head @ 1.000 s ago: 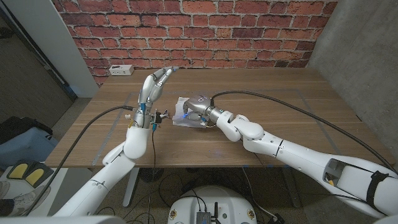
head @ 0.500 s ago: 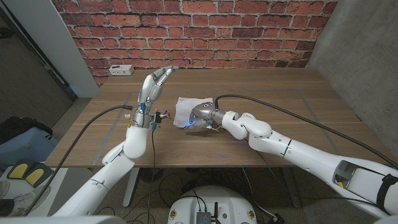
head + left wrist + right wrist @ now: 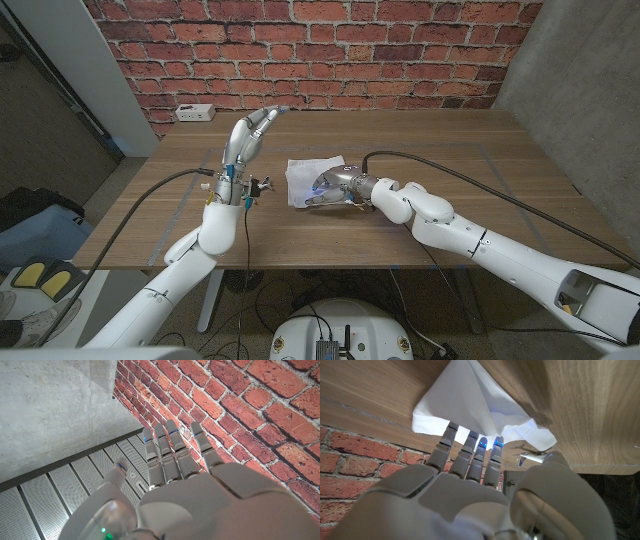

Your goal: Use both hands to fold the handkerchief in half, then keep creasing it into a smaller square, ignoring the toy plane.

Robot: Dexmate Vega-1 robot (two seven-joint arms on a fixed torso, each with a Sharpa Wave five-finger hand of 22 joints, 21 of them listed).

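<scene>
Your right hand (image 3: 335,186) is sitting on the handkerchief (image 3: 305,170) mid-bench, fingers (image 3: 470,455) extended onto the cloth, pinching nothing visible. Your left hand (image 3: 247,140) is hanging raised beside it, fingers straight, holding nothing.

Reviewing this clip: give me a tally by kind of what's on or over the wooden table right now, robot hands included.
Robot hands: 2, left hand raised with fingers apart, right hand at the cloth
White handkerchief: 1
White power strip: 1, at the far edge near the wall
Total: 4
The toy plane cannot be made out in the head view.
</scene>
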